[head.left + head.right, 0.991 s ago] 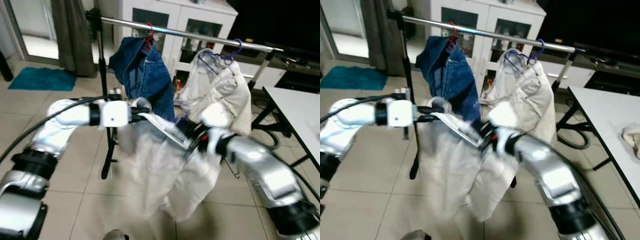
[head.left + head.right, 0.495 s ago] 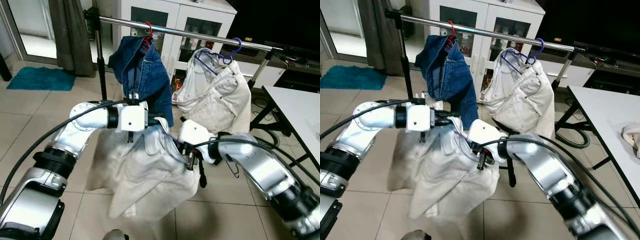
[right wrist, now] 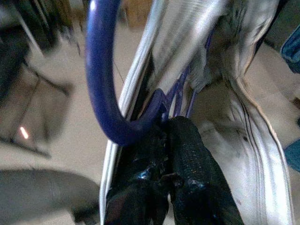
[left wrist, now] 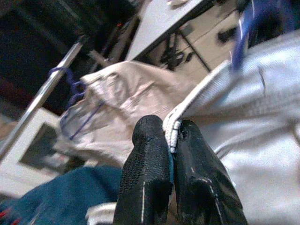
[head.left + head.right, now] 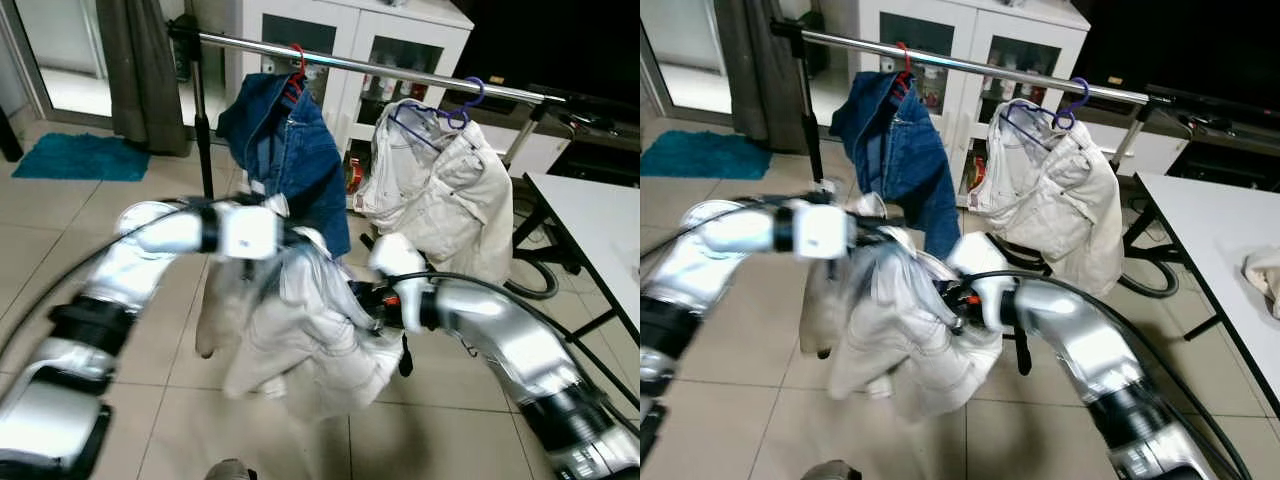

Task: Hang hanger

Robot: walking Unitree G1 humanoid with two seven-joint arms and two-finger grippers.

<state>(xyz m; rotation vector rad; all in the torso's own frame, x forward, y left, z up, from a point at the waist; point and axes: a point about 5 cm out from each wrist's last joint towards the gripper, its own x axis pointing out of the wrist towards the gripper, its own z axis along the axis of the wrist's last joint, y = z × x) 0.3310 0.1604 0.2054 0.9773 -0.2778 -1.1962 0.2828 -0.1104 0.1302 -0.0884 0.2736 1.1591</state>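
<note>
Comparing with half a second ago: the white garment [image 5: 310,330] now hangs more bunched and folded between the two arms, below the rail [image 5: 400,72], left arm blurred. Left gripper [image 4: 173,140] is clamped on the garment's white hem edge; right gripper [image 3: 166,140] is clenched on the blue hanger [image 3: 105,84] at its neck, fabric draped around it. Jeans [image 5: 290,150] and a cream garment [image 5: 440,190] hang on the rail behind.
</note>
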